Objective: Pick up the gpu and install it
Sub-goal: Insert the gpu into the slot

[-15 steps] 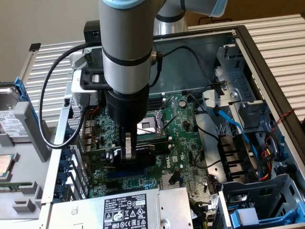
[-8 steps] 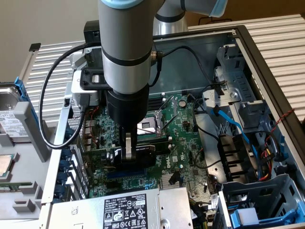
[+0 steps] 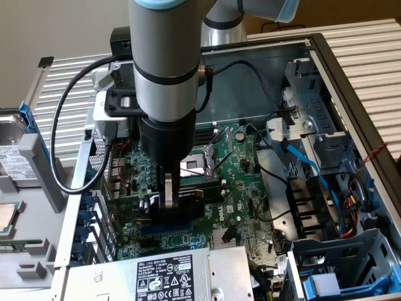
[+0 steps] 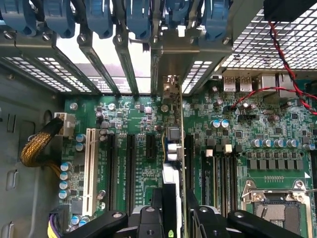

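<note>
In the wrist view the gpu is seen edge-on, standing upright over a black expansion slot of the green motherboard. Its silver bracket reaches up to the case's rear slot openings. My gripper is shut on the gpu's near end, a black finger on each side of it. In the exterior view the gripper hangs straight down inside the open computer case and holds the black-shrouded gpu low over the motherboard, by the case's wall on the exterior view's left.
The bare CPU socket lies just behind the gripper. A labelled power supply sits at the front, with drive cages and blue cables at the exterior view's right. Blue slot clips, a white slot and red-black wires surround the card.
</note>
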